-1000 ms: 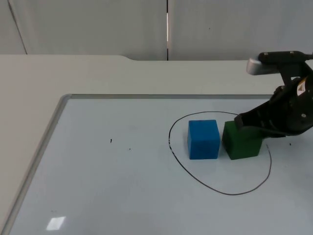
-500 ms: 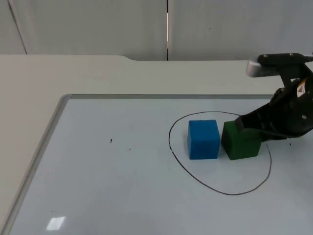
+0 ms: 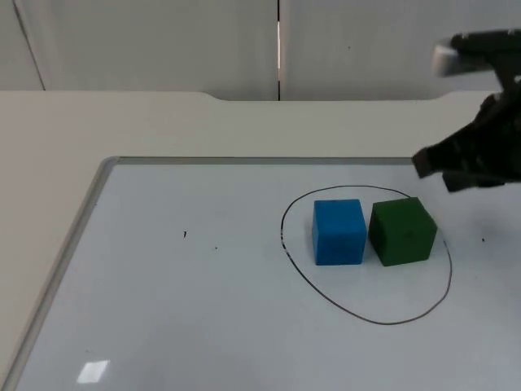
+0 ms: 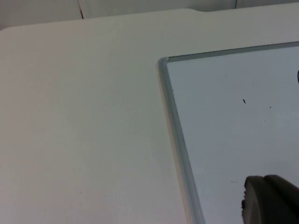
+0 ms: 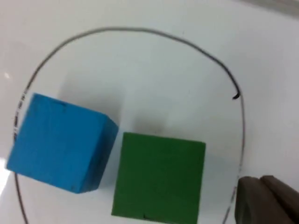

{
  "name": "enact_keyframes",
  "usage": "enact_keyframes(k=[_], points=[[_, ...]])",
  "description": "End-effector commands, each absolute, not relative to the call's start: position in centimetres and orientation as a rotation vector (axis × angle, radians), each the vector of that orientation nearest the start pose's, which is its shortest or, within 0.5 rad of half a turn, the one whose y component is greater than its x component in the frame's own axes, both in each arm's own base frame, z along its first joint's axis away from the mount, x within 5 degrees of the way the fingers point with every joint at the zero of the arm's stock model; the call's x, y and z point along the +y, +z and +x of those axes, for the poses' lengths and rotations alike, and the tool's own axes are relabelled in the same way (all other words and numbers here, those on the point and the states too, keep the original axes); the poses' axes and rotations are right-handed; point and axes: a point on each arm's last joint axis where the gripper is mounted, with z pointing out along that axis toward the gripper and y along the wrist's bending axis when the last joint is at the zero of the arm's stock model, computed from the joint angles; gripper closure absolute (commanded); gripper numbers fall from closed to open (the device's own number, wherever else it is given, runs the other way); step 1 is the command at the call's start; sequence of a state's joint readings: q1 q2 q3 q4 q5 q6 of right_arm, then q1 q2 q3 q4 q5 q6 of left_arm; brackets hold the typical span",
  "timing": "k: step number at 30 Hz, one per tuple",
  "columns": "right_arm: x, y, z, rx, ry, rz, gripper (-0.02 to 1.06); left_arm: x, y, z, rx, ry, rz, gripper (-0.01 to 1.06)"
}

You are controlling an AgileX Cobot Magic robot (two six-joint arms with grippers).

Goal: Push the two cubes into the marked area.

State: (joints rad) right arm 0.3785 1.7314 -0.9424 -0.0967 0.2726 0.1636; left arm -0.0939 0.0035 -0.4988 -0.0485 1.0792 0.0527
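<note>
We have lifted our right pincer (image 3: 431, 169) off the green cube (image 3: 402, 232) toward two o'clock, its fingers shut, leaving it just beside the blue cube (image 3: 339, 232) inside the marked area (image 3: 368, 318), so pushing looks done.

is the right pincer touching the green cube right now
Apart. In the top view the right pincer hangs above and behind the green cube, with bare whiteboard showing between them.

Blue cube (image 3: 339, 232) and green cube (image 3: 402, 232) nearly touching (narrow gap); open whiteboard (image 3: 187, 309) around.
</note>
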Motion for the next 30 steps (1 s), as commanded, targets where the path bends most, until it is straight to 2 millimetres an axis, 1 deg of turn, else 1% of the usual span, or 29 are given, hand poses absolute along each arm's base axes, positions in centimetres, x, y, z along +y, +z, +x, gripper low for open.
enact_keyframes(k=[1, 4, 5, 6, 7, 10, 11, 12, 14, 15, 16, 17, 20, 23, 24, 28, 29, 30], points=[[12.2, 19.8, 31.1, 2.478, 0.143, -0.390, 1.04, -0.4, 27.5, -0.5, 2.060, -0.091, 0.149, 1.05], [11.8, 22.8, 30.1, 2.415, 0.155, -0.376, 1.04, -0.4, 27.5, -0.5, 2.060, -0.091, 0.149, 1.05], [11.8, 22.8, 30.1, 2.415, 0.155, -0.376, 1.04, -0.4, 27.5, -0.5, 2.060, -0.091, 0.149, 1.05], [11.6, 23.7, 29.7, 2.395, 0.159, -0.372, 1.04, -0.4, 27.5, -0.5, 2.060, -0.091, 0.149, 1.05], [11.3, 25.3, 29.0, 2.357, 0.167, -0.363, 1.04, -0.4, 27.5, -0.5, 2.060, -0.091, 0.149, 1.05], [10.7, 28.3, 27.5, 2.282, 0.182, -0.347, 1.04, -0.4, 27.5, -0.5, 2.060, -0.091, 0.149, 1.05], [10.7, 28.3, 27.5, 2.282, 0.182, -0.347, 1.04, -0.4, 27.5, -0.5, 2.060, -0.091, 0.149, 1.05], [10.6, 28.7, 27.2, 2.270, 0.184, -0.345, 1.04, -0.4, 27.5, -0.5, 2.060, -0.091, 0.149, 1.05], [10.0, 30.9, 25.7, 2.206, 0.187, -0.351, 1.04, -0.4, 27.5, -0.5, 2.060, -0.091, 0.149, 1.05], [9.8, 31.4, 25.4, 2.193, 0.185, -0.355, 1.04, -0.4, 27.5, -0.5, 2.060, -0.091, 0.149, 1.05], [9.5, 32.2, 24.7, 2.168, 0.187, -0.354, 1.04, -0.4, 27.5, -0.5, 2.060, -0.091, 0.149, 1.05], [9.5, 32.2, 24.7, 2.168, 0.187, -0.354, 1.04, -0.4, 27.5, -0.5, 2.060, -0.091, 0.149, 1.05], [8.7, 34.3, 22.8, 2.107, 0.194, -0.344, 1.04, -0.4, 27.5, -0.5, 2.060, -0.091, 0.149, 1.05], [7.9, 35.9, 20.9, 2.070, 0.189, -0.350, 1.04, -0.4, 27.5, -0.5, 2.060, -0.091, 0.149, 1.05], [7.9, 35.9, 20.9, 2.070, 0.189, -0.350, 1.04, -0.4, 27.5, -0.5, 2.060, -0.091, 0.149, 1.05], [6.9, 37.2, 18.6, 2.060, 0.180, -0.349, 1.04, -0.4, 27.5, -0.5, 2.060, -0.091, 0.149, 1.05], [6.9, 37.2, 18.6, 2.060, 0.180, -0.349, 1.04, -0.4, 27.5, -0.5, 2.060, -0.091, 0.149, 1.05], [6.5, 37.5, 17.7, 2.064, 0.177, -0.347, 1.04, -0.4, 27.5, -0.5, 2.060, -0.091, 0.149, 1.05]])
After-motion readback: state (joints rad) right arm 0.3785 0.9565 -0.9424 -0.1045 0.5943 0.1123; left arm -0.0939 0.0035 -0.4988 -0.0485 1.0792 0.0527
